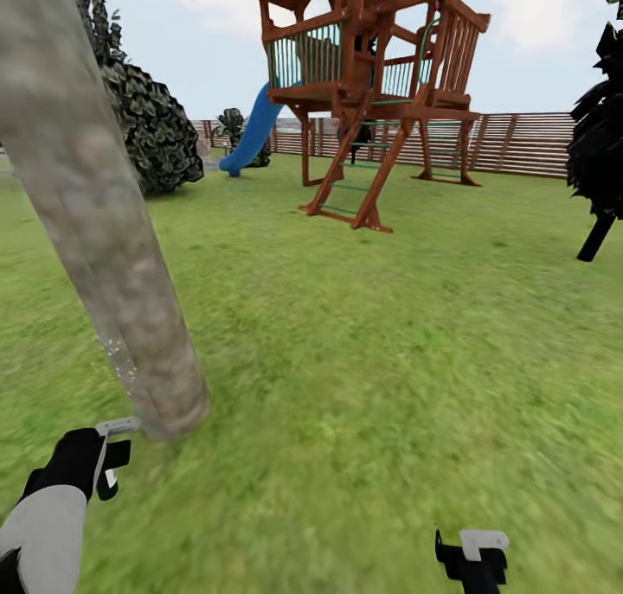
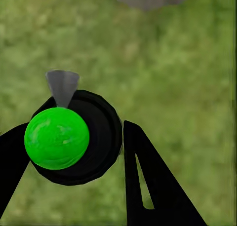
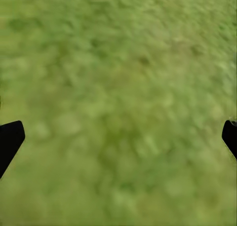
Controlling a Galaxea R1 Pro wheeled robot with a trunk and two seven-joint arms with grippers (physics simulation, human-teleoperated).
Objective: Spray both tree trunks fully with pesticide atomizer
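The left gripper (image 2: 98, 152) is closed around the pesticide atomizer (image 2: 74, 137), fingers pressed on either side of its black body; the green top faces the wrist camera and the grey nozzle pokes out from behind it. The tree trunk (image 1: 95, 231) stands just ahead of this gripper, and a faint speckled mist shows on its lower bark. The right gripper (image 3: 118, 137) is spread wide and holds nothing, hanging above the floor (image 1: 389, 360).

Risk: the nozzle sits low, so the upper trunk may stay uncovered. A loose grip could let the atomizer rotate and spray the grass.

The surface is flat lawn. A wooden play tower (image 1: 372, 84), a slat fence (image 1: 519, 144) and a second tree (image 1: 601, 144) lie well beyond the gripper.
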